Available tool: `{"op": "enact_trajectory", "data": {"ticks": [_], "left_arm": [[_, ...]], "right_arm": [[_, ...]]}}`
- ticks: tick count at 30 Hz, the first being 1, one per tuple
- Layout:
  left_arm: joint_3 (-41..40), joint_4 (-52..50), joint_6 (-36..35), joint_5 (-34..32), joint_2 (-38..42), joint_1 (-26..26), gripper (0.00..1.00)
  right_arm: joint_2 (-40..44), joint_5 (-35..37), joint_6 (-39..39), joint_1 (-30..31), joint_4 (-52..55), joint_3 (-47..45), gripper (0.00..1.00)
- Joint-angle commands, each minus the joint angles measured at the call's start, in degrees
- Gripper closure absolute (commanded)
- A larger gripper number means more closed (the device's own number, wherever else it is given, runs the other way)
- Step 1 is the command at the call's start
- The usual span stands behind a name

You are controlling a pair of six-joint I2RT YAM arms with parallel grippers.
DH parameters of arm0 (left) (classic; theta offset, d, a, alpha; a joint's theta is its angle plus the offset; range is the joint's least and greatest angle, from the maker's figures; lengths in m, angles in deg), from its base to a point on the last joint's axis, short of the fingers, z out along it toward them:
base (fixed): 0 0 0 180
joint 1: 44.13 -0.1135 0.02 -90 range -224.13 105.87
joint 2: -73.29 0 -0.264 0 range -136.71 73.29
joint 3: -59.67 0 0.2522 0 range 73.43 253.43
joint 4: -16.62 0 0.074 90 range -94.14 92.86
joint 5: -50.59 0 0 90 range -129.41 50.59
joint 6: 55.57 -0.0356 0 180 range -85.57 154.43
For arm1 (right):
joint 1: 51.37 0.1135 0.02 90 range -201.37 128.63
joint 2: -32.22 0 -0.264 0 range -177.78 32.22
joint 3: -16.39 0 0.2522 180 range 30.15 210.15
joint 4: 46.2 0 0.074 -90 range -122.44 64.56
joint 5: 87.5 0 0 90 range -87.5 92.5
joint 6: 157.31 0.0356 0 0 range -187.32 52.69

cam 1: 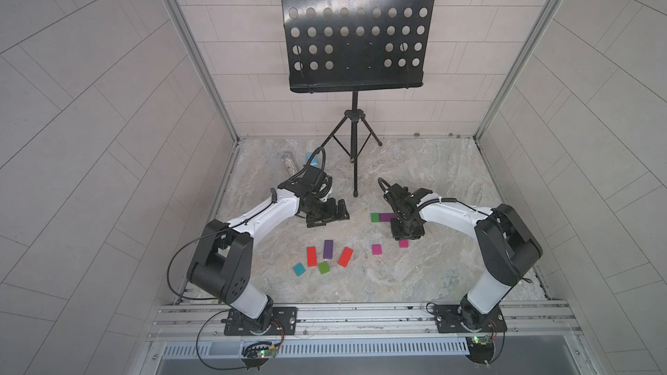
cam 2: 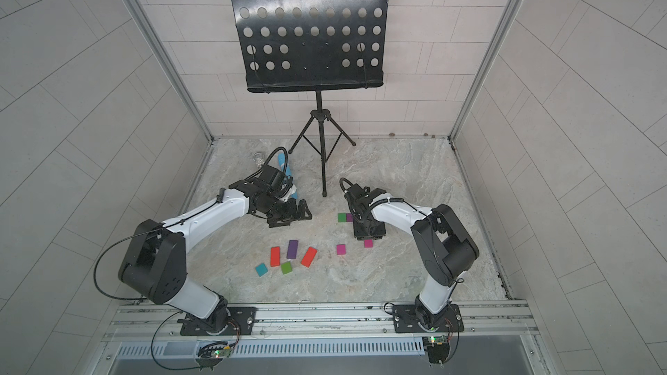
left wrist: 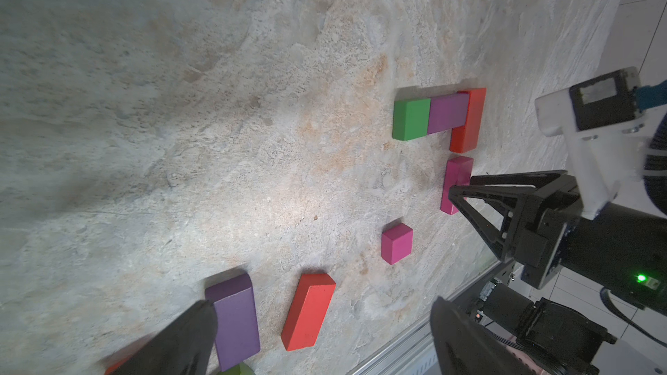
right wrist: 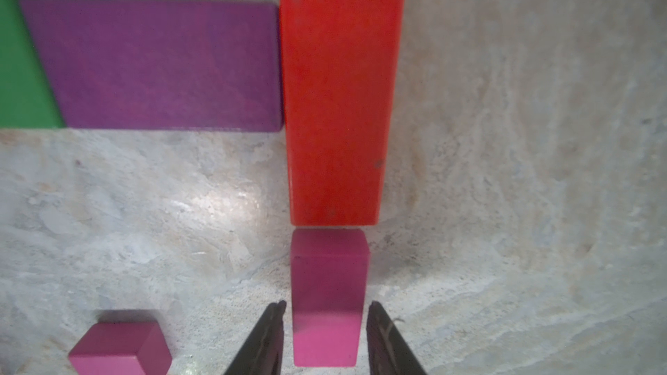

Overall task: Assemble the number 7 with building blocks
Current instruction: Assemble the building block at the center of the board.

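Right arm bent forward, wrist pitched down, right gripper jaws slightly parted astride magenta block, narrow gaps each side, block flat on table just beside end of red block, left arm extended, left gripper spread wide.

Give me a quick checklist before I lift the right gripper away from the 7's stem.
1. Release: ok. The right gripper is open, with a slim gap on each side of the long magenta block.
2. Stem line: ok. The long magenta block lies straight below the red stem block. Whether they touch: cannot tell.
3. Top bar: ok. The green block, purple block and red stem block sit edge to edge.
4. Other arm: ok. The left gripper is open, empty and apart from the 7.
5. Next piece: ok. The magenta square lies free beside the stem.
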Motion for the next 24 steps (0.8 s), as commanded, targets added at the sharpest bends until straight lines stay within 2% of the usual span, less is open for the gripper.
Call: {"op": "enact_trajectory", "data": {"ticks": [1, 24], "left_arm": [[-0.9, -0.1, -0.8, -0.3, 0.7, -0.5, 0.00], [-0.9, -0.2, -0.8, -0.2, 0.5, -1.0, 0.00]], "right_arm": [[-0.3, 0.9, 0.7, 0.2, 0.8, -0.6, 0.60], [-4.7, 2.2, 0.3, 0.1, 1.4, 1.9, 0.65]]}}
